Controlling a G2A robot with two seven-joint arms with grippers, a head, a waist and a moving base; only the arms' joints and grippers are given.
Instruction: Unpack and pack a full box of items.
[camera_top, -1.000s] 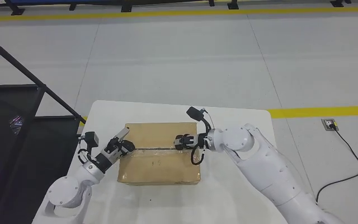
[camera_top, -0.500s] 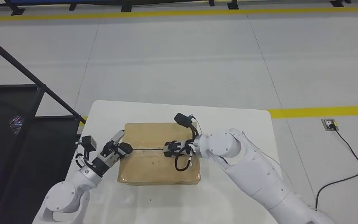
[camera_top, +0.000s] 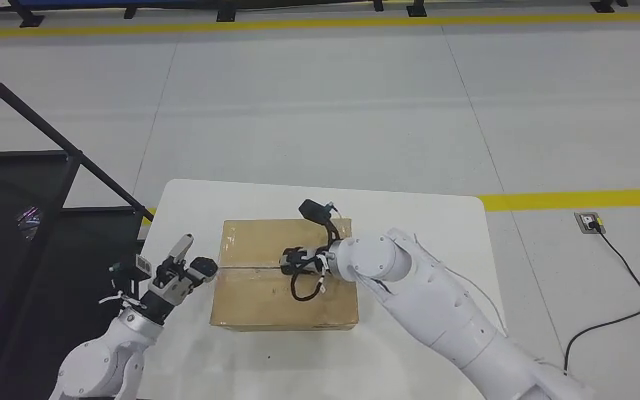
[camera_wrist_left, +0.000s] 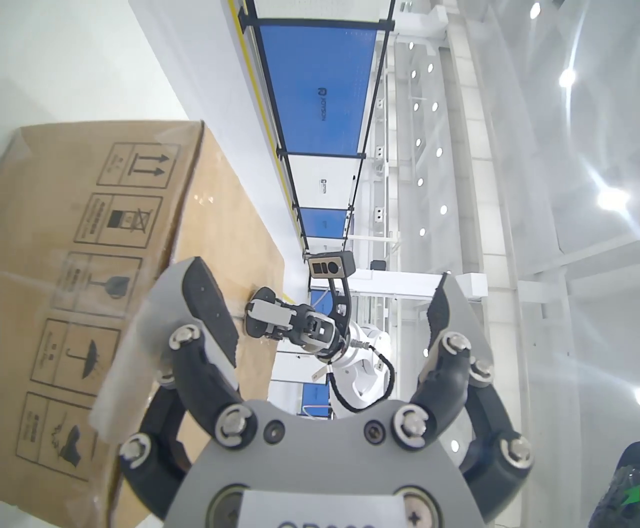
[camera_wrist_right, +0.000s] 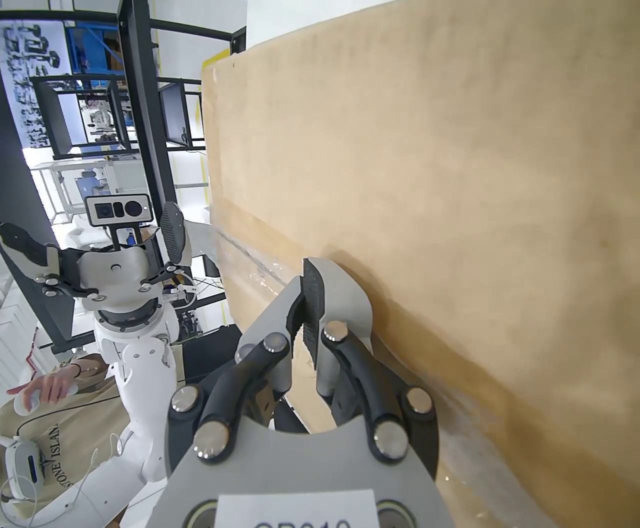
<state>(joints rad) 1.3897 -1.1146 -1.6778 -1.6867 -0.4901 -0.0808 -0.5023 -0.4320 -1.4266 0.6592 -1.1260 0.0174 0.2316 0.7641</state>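
Right claw (camera_top: 291, 261) sits on top of the box (camera_top: 270, 300), its two pads pressed flat together with nothing visible between them and its tips down on the taped seam (camera_top: 245, 266), about halfway along the box. The left claw (camera_top: 192, 256) hangs spread wide and empty, just off the box's end face where the printed handling symbols are, clear of the cardboard. The box itself stands closed in the middle of the white worktop (camera_top: 420, 220), both flaps down and clear tape running along the join. Being a full carton, it is probably heavy enough to stay put under a push, and too broad for either claw to span. The cardboard looks stiff at its edges and corners but is likely to give in the middle of the flaps. The tape is thin, glossy and probably slippery, so the places to work are the seam line, a lifted tape end, or a flap's free edge once the tape is parted. Compared with a second ago, the right claw has travelled along the seam from the box's far end to its middle, while the left claw has drawn back from the seam's near end and off the box.
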